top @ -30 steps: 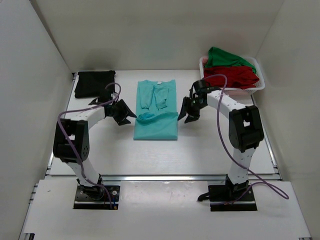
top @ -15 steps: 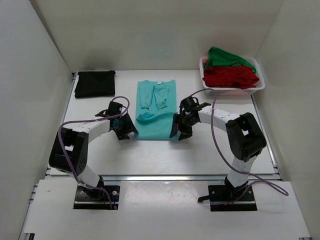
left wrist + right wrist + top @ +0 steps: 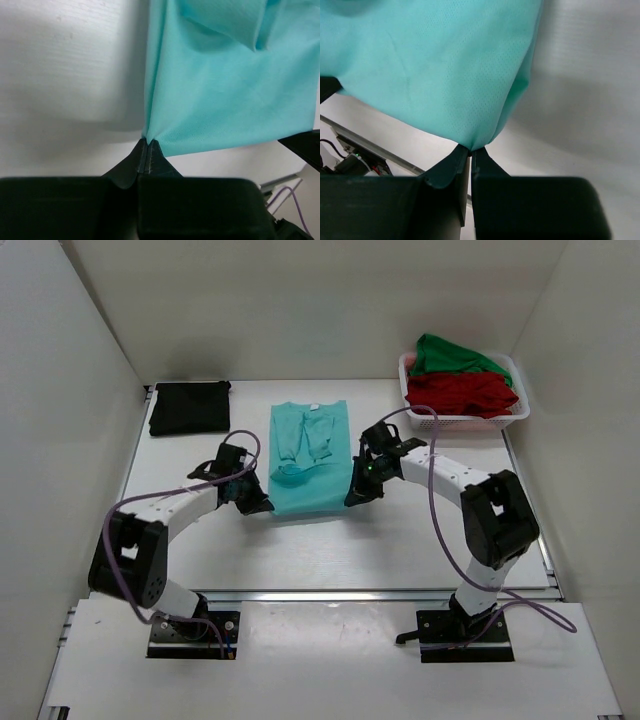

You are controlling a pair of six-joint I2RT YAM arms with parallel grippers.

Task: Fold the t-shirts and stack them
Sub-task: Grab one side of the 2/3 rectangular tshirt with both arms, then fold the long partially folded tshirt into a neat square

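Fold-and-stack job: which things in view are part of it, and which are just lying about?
Job: teal shirt, its near corners pinched by left claw and right claw; black shirt; red shirt; green shirt.
Lying about: basket, table.

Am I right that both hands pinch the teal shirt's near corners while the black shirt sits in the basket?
No: the top view shows the black shirt on the table, outside the basket; the left hand and right hand pinch the teal shirt's near corners.

- Left arm (image 3: pixel 175 502) and right arm (image 3: pixel 445 468): slim white shells, bulky black joint housings.
- Thin purple cable (image 3: pixel 432 502) looping along each arm.
- Flat black base plates (image 3: pixel 190 632) at the bench's near edge.
- Matte black wedge-shaped jaws.
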